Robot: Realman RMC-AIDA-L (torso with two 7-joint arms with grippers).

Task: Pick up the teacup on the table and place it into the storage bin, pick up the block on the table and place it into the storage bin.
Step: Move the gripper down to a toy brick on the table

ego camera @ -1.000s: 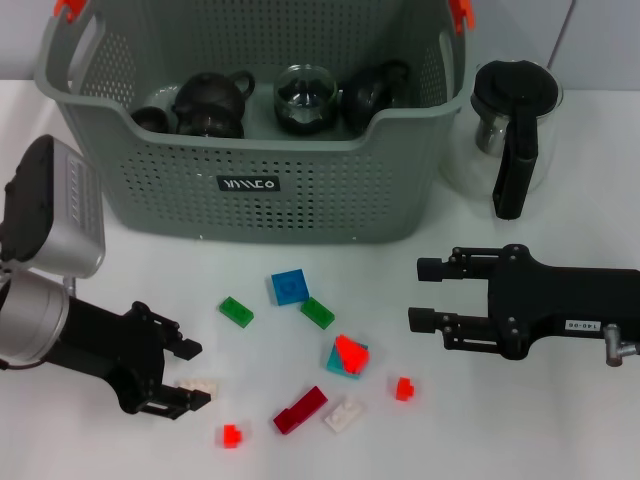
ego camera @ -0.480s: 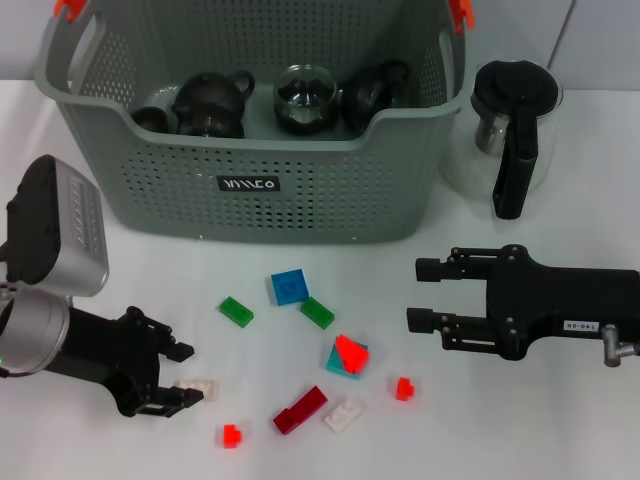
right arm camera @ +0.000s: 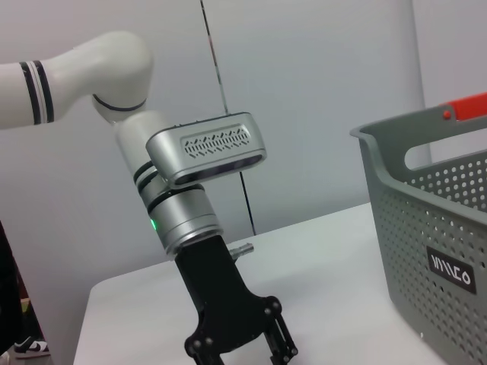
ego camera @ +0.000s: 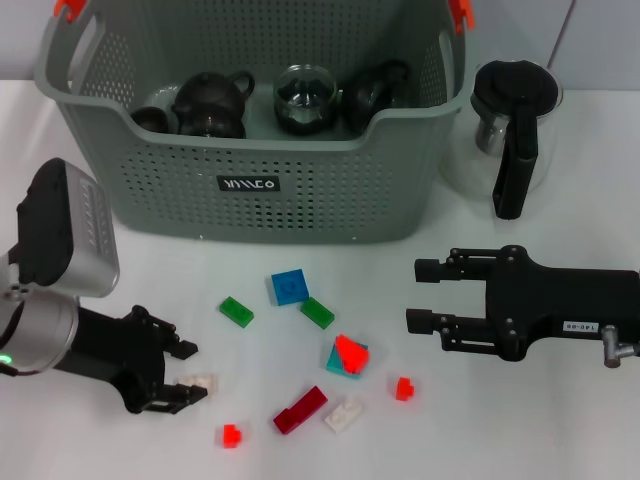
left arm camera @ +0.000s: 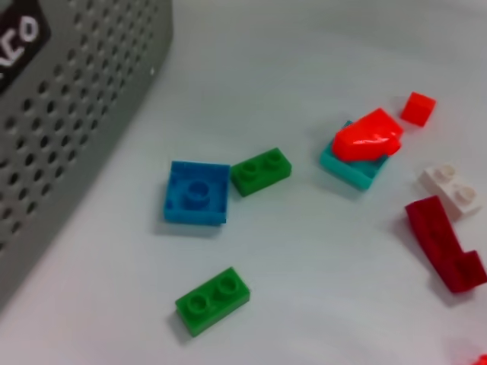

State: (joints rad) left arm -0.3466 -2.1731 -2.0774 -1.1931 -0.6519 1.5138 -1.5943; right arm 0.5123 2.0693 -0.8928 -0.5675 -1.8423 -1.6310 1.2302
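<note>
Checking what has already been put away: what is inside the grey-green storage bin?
In the storage bin sit two dark teapots, a clear glass cup between them, and a small dark cup at the robot's left. The front wall hides part of the floor and their bases.

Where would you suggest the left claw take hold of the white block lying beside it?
Probably across the two long sides of the white block, coming straight down: it lies flat with bare table around it. The left claw, open, already brackets it.

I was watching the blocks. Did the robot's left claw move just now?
Yes. The left gripper has hardly shifted beside the white block, but its silver wrist has swung toward the middle, judged against the storage bin.
</note>
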